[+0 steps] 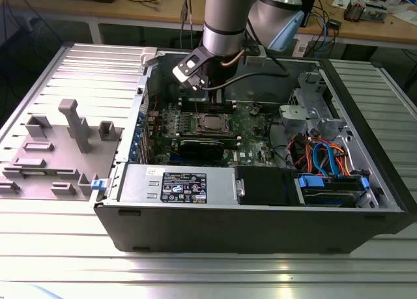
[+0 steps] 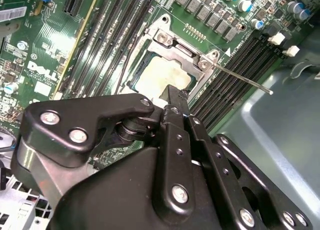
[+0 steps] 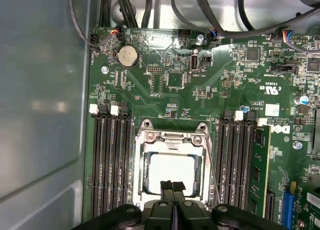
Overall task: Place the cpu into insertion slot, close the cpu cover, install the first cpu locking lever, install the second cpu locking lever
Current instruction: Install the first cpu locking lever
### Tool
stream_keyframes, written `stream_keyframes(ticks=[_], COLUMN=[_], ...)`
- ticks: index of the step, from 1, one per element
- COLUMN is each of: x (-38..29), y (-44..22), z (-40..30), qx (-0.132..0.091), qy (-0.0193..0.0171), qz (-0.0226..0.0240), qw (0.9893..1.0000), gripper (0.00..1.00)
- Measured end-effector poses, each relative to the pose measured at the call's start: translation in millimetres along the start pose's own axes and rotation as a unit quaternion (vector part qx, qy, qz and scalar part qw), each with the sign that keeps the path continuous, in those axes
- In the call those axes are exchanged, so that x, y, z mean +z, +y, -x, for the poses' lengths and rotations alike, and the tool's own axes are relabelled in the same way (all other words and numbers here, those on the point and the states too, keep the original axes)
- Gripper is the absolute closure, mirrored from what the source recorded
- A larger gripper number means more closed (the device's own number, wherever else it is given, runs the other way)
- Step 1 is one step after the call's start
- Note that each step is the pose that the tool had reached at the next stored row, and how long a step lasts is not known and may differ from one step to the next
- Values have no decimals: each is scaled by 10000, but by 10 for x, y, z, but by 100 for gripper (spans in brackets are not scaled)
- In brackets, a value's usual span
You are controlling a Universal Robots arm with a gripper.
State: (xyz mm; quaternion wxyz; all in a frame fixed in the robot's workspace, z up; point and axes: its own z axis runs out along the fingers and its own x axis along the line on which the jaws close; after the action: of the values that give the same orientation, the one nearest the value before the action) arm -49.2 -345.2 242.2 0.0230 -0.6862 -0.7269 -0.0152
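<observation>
I find the cpu [image 3: 172, 169] seated beneath the lowered cpu cover [image 3: 172, 138], one locking lever [image 2: 245, 80] apparently unlatched, gripper [image 3: 173, 185] clenched empty.

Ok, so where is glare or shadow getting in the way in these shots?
In the first wrist view the cpu top looks washed-out white and the case wall carries soft light patches; in the second wrist view the dark hand covers part of the cpu; in the exterior view the table slats shine while the motherboard sits in shade.
</observation>
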Motion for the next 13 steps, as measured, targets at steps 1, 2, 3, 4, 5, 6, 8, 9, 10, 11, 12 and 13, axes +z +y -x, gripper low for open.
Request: stream_keyframes(ticks=[1,2,3,4,5,6,8,9,10,11,12,13], x=[-17,-29,-42,-65,-77,-98,-137,-167,-192,-192,-193,-194], y=[0,0,0,0,-1,-1,-1,-1,-2,-1,-1,-2], z=[-1,-2,-2,-4,-4,-5,-7,-9,-10,-11,-11,-11], qx=[0,0,0,0,0,0,0,0,1,1,0,0], qy=[0,0,0,0,0,0,0,0,1,1,1,0], qz=[0,0,0,-2,-3,-4,-5,-4,-4,-3,-4,-4], qw=[10000,10000,10000,10000,10000,10000,10000,10000,10000,10000,10000,10000], gripper=[89,89,89,89,89,89,89,89,89,89,89,89])
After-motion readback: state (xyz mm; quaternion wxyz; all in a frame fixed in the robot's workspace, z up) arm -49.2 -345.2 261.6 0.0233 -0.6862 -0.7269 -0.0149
